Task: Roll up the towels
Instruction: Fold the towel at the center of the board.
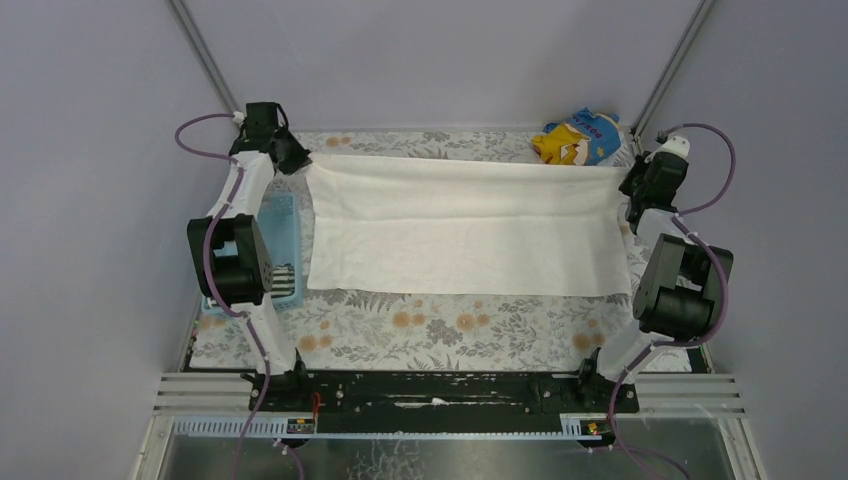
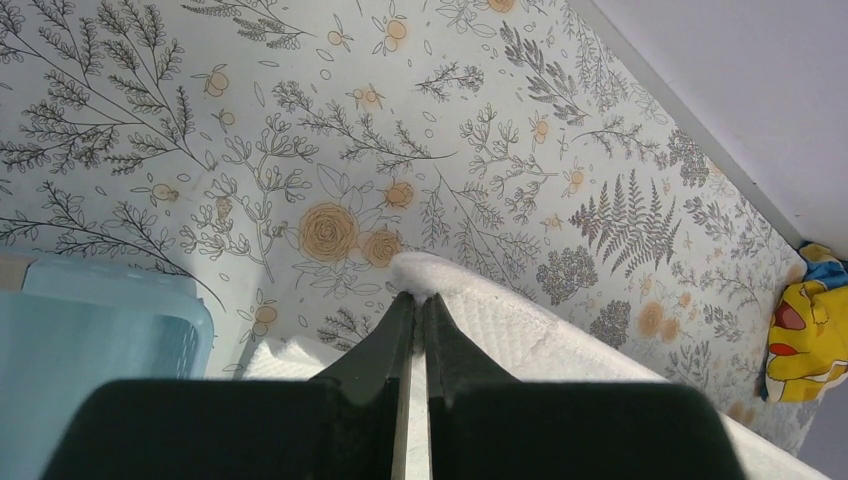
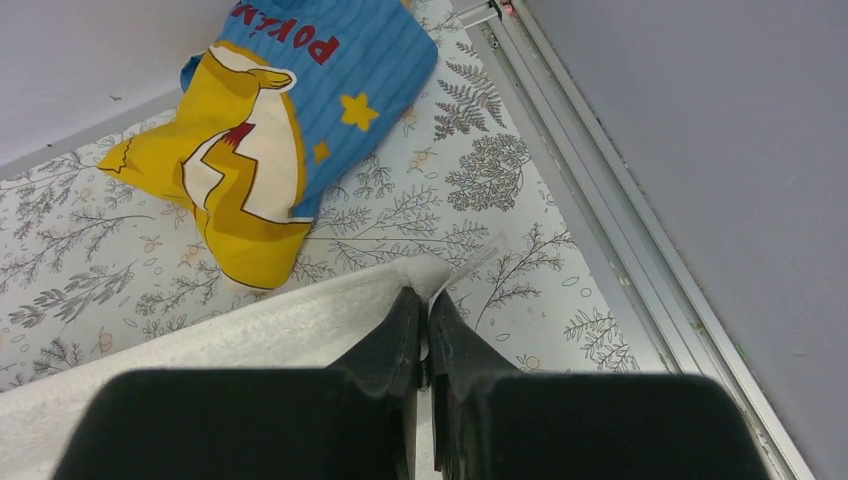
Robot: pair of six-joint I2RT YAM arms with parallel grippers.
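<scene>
The large white terry towel point(image 1: 460, 225) is stretched wide across the far half of the table. My left gripper point(image 1: 300, 160) is shut on its far left corner point(image 2: 425, 272), seen pinched between the black fingers in the left wrist view. My right gripper point(image 1: 628, 190) is shut on its far right corner point(image 3: 430, 272), with a small label sticking out beside the jaws. The towel's near edge lies on the table. The striped small towel point(image 1: 284, 278) shows partly inside the blue basket at the left, mostly hidden by the left arm.
A light blue basket point(image 1: 280, 225) stands at the table's left edge, also in the left wrist view point(image 2: 90, 330). The yellow-and-blue printed cloth point(image 1: 578, 138) lies at the far right corner, close to the right gripper point(image 3: 290, 130). Metal frame rails run along the right side point(image 3: 620, 230).
</scene>
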